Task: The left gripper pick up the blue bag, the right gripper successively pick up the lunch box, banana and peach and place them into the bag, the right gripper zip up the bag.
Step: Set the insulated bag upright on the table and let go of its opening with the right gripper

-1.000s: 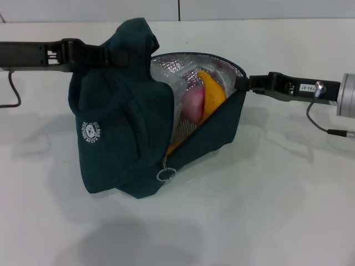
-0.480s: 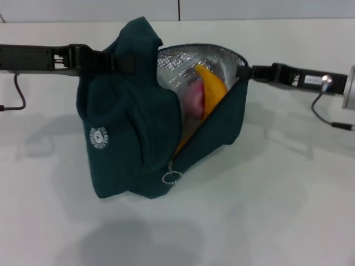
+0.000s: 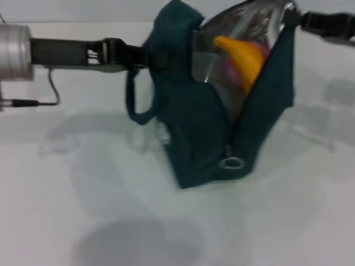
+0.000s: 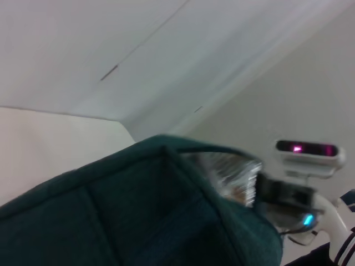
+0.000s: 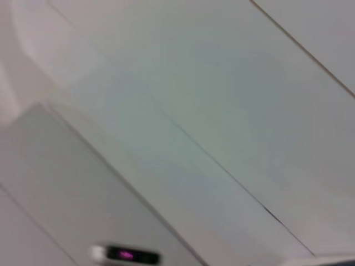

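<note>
Right now the blue bag (image 3: 222,122) stands near the desk's far edge, stretched between both arms: the left gripper (image 3: 145,57) is clamped on its top fabric, and the right gripper (image 3: 299,19) pinches the opposite rim. Banana (image 3: 241,55) and peach (image 3: 236,72) show inside; the lunch box I cannot see. Zipping seems next: the right gripper must let go and reach the ring pull (image 3: 232,163) low on the front.

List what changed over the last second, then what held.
Both grippers carried the bag toward the robot's right and lifted it; it now stands taller and narrower. The left gripper stays on its left top edge, the right gripper on its right rim. Banana and peach remain inside, zipper unclosed.
</note>
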